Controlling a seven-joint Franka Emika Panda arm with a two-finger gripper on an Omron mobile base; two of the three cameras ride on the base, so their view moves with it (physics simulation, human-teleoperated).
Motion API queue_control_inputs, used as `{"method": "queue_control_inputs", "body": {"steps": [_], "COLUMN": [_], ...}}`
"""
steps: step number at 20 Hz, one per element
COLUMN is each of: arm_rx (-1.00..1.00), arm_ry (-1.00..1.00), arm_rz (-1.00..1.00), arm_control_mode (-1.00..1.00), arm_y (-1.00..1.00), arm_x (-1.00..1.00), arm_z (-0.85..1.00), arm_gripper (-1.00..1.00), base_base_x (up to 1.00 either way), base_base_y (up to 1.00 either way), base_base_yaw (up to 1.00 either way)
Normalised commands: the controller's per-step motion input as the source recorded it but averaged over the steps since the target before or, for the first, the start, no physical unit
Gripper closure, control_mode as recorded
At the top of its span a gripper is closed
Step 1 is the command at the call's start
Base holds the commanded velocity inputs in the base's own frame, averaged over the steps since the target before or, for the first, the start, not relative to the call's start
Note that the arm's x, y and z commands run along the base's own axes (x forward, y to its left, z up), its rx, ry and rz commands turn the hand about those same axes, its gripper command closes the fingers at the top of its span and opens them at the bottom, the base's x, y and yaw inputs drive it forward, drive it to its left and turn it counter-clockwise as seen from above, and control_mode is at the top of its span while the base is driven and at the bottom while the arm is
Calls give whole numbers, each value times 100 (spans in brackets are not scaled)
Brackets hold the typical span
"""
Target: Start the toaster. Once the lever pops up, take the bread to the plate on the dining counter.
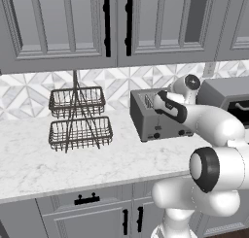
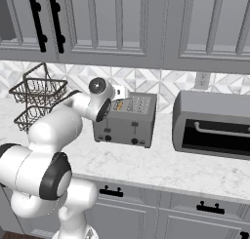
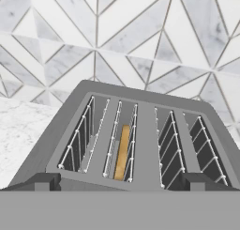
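While sunk in toaster (image 3: pixel 140 130), bread (image 3: pixel 122 151) below end effector (image 3: pixel 120 180).

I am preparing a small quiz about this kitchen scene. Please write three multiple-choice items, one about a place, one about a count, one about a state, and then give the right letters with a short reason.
1. Where does the bread sit?
A. in a slot of the toaster
B. in the wire basket
C. on the worktop

2. How many slots does the toaster have on top?
A. two
B. four
C. six

3. What state is the toaster oven door in?
A. wide open
B. taken off
C. closed

Answers: 1 A, the hand view shows the tan slice standing in the second slot from the left. 2 B, four wire-lined slots show there. 3 C, the right base view shows its dark window and handle flush with the front.
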Motion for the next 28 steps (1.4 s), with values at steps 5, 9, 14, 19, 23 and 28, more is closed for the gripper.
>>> {"method": "queue_control_inputs", "body": {"steps": [5,9,14,19,23,28], "arm_rx": [0,0,0,0,0,0], "arm_ry": [0,0,0,0,0,0], "arm_rz": [0,0,0,0,0,0], "arm_control_mode": [-100,-100,-100,-100,-100,-100], "arm_y": [0,0,0,0,0,0], "arm_x": [0,0,0,0,0,0], "arm_z": [0,0,0,0,0,0], "arm_gripper": [-100,-100,-100,-100,-100,-100], "base_base_x": [0,0,0,0,0,0], "base_base_y": [0,0,0,0,0,0], "base_base_yaw": [0,0,0,0,0,0]}}
